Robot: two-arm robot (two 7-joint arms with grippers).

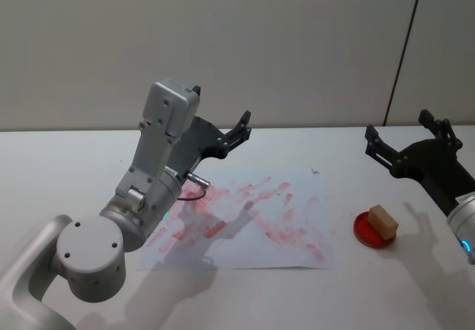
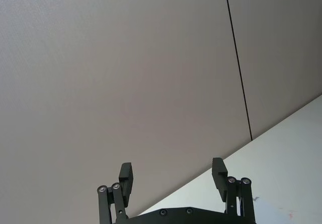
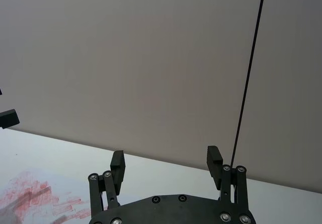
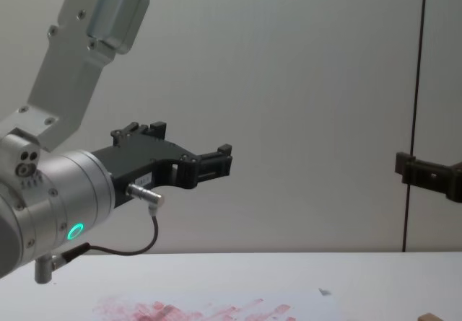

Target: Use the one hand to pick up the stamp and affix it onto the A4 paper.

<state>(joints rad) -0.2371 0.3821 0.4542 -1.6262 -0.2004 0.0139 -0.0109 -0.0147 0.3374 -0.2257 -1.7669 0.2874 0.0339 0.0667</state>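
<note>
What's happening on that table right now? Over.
Both empty: left gripper open, raised; right gripper open, raised near the stamp. Stamp untouched on round red pad, right of A4 paper. Nothing blocks it.

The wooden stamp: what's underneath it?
The stamp sits on a round red ink pad on the white table. The pad's part beneath the stamp is covered.

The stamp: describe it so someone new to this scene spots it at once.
On the white table, look to the robot's right of the ink-smeared A4 paper, where a small round red pad lies. The stamp is the light-brown wooden block sitting on that pad, the only wooden thing there.
</note>
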